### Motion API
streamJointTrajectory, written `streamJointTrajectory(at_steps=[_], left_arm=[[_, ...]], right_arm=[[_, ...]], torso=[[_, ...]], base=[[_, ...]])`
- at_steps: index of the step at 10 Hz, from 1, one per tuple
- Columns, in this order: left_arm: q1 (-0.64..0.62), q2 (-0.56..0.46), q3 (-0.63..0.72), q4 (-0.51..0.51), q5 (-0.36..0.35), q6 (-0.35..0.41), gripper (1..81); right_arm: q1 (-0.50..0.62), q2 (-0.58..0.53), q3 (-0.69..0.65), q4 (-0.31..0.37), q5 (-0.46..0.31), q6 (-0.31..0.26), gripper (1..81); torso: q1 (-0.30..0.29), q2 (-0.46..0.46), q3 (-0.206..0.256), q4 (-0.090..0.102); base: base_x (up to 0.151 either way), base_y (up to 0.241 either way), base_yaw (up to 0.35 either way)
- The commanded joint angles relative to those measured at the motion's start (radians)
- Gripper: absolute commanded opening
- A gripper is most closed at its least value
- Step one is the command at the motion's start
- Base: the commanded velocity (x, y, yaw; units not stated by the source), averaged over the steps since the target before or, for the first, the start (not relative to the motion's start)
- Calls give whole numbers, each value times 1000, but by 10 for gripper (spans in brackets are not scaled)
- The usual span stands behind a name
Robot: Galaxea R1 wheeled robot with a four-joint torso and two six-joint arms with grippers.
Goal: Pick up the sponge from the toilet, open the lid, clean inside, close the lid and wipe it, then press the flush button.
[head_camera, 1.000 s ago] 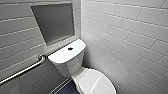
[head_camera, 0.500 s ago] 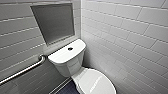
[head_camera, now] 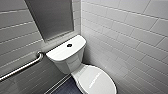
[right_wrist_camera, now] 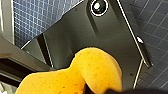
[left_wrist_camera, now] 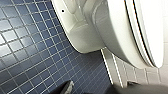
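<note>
The toilet [head_camera: 75, 65] stands in a corner. A white-tiled wall [head_camera: 130, 37] runs just beside the bowl on one side. On the other side a metal grab bar [head_camera: 22, 67] slants along the second wall, near the tank [head_camera: 65, 51]. A strip of dark floor [head_camera: 65, 87] lies open between the bar's wall and the bowl. The lid [head_camera: 98, 79] is down, and its front edge is cut off at the bottom of the head view. The flush button [head_camera: 69, 45] sits uncovered in the middle of the tank top, below a flat grey panel [head_camera: 51, 18] set in the wall.

In the left wrist view the bowl's underside and the rim of the lid hang over small dark-blue floor tiles with pale joints. The left end effector [left_wrist_camera: 87, 92] is only dark shapes at the frame's edge, so I cannot tell whether it is wide or narrow.

In the right wrist view the sponge [right_wrist_camera: 82, 72] sits large, bent and close, well above the tiled floor. The right end effector [right_wrist_camera: 100, 90] is holding it, though the fingers are mostly hidden behind it.
</note>
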Motion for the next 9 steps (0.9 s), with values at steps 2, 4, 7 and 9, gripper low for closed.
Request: streamJointTrajectory(at_steps=[2, 4, 7, 9], left_arm=[[-117, -12, 20, 3, 33, -57, 811], [-146, 10, 20, 3, 33, -74, 811], [-183, 43, 20, 3, 33, -111, 811], [-214, 66, 20, 3, 33, -155, 811]], right_arm=[[18, -34, 18, -36, -71, -4, 10], [17, -30, 18, -37, -71, -4, 10], [19, -24, 16, -39, -71, -4, 10], [18, -21, 16, -39, -71, -4, 10]], torso=[[0, 0, -8, -23], [0, 0, -6, -74], [0, 0, -7, -68], [0, 0, -47, -75]], base=[[0, 0, 0], [0, 0, 0], [0, 0, 0], [0, 0, 0]])
